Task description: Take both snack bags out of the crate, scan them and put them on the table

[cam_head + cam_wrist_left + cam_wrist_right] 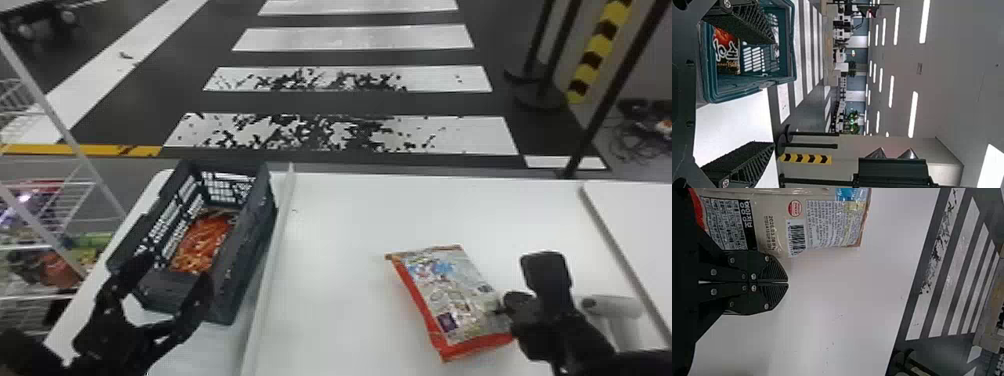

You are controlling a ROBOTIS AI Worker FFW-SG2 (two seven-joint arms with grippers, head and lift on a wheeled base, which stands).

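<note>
In the head view a snack bag (442,295) lies on the white table, back side up. My right gripper (522,280) is beside the bag's right edge. The right wrist view has my right gripper (788,282) shut with nothing between its fingers, next to the bag (777,223) and its barcode. Another snack bag (202,242) lies inside the dark crate (245,250) at the left. My left gripper (172,267) is at the crate's near end, its fingers apart. In the left wrist view the left gripper (774,94) stands open, with the crate (750,86) and red bag (727,51) beyond.
A light grey scanner (612,310) stands on the table behind my right gripper. A raised strip (272,250) runs between crate and bag. Wire shelves (50,245) with goods stand at the far left, and black posts beyond the table at the right.
</note>
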